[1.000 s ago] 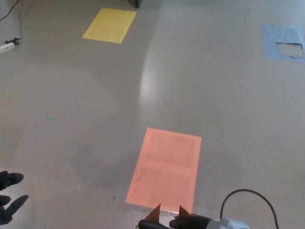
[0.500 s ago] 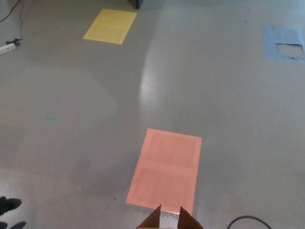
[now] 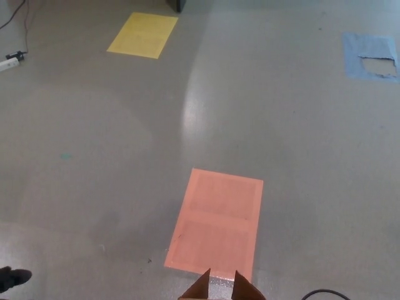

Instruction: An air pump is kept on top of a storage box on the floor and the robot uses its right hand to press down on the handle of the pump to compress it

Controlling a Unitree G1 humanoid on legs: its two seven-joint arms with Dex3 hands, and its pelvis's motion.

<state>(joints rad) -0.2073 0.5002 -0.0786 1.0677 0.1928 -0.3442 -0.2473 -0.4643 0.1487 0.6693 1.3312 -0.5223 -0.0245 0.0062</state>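
Note:
Only the top of the storage box (image 3: 220, 287) shows at the bottom edge: two brown cardboard flap tips with a pale strip between them. A thin black cable arc (image 3: 325, 292) of my right arm peeks in at the bottom right. The pump's handle and body are out of the picture. My right hand does not show. Of my left hand (image 3: 12, 278) only a small black part shows at the bottom left corner, well away from the box.
An orange sheet (image 3: 217, 219) lies flat on the grey floor just beyond the box. A yellow sheet (image 3: 142, 34) lies far back left, and a torn blue patch (image 3: 372, 56) far back right. A white power strip (image 3: 9, 61) with cables sits at the left edge.
My right hand and wrist have dropped out of view below the bottom edge. The cable loop has sunk to a sliver. My left hand has also sunk lower.

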